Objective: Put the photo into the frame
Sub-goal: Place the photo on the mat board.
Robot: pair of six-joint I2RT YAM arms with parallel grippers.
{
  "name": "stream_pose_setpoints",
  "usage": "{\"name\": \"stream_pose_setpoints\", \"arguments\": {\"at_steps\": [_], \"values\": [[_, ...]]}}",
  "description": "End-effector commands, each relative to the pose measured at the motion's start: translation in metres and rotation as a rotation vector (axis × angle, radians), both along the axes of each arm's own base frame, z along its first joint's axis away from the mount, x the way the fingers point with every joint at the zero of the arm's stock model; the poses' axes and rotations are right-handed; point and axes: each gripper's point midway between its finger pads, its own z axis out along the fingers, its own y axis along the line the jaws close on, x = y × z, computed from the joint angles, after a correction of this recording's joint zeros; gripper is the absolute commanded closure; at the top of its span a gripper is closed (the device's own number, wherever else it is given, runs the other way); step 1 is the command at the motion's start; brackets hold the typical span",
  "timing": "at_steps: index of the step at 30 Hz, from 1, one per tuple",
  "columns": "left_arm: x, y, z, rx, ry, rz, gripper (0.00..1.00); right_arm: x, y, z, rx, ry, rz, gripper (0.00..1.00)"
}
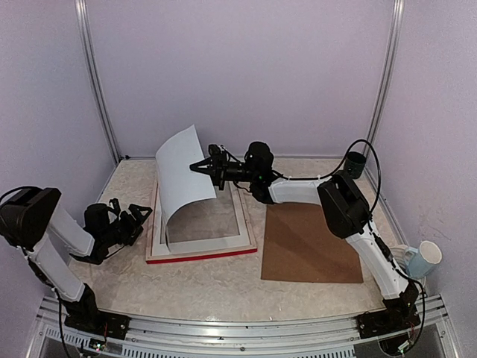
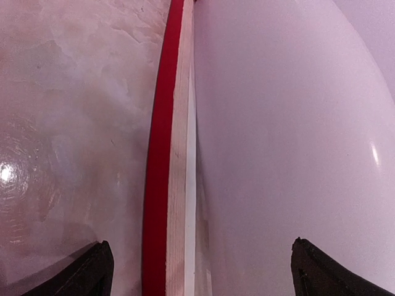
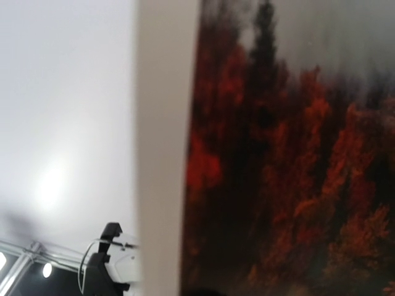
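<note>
The photo (image 1: 181,173) stands curled over the frame (image 1: 247,226), its white back toward the top camera. Its lower edge rests inside the frame near the left rail. My right gripper (image 1: 200,168) is nearly shut on the photo's upper right edge, above the frame's back part. In the right wrist view the photo (image 3: 290,160) fills the right side of the picture with red-orange trees and a white border, and the fingers are hidden. My left gripper (image 1: 139,215) is open, low, just left of the frame. Its wrist view shows the frame's red outer edge (image 2: 159,154) and the photo's white back (image 2: 290,142) between the spread fingertips (image 2: 97,271).
A brown hardboard panel (image 1: 309,242) lies flat right of the frame. A pale blue mug (image 1: 423,259) sits at the right edge and a dark cup (image 1: 355,164) in the back right corner. Walls enclose the table on three sides.
</note>
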Motion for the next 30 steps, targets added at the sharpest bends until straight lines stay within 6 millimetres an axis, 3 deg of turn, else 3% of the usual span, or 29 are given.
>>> {"name": "stream_pose_setpoints", "arguments": {"at_steps": [1, 22, 30], "values": [[-0.009, 0.001, -0.016, -0.01, 0.059, 0.0, 0.01, 0.004, 0.005, 0.002, 0.014, 0.023, -0.043, 0.84], [-0.012, -0.001, -0.017, -0.032, 0.058, -0.006, 0.01, 0.024, 0.004, 0.035, 0.085, 0.068, -0.158, 0.87], [-0.012, -0.001, -0.015, -0.031, 0.054, -0.007, 0.01, 0.028, -0.008, 0.045, 0.12, 0.106, -0.243, 0.88]]}}
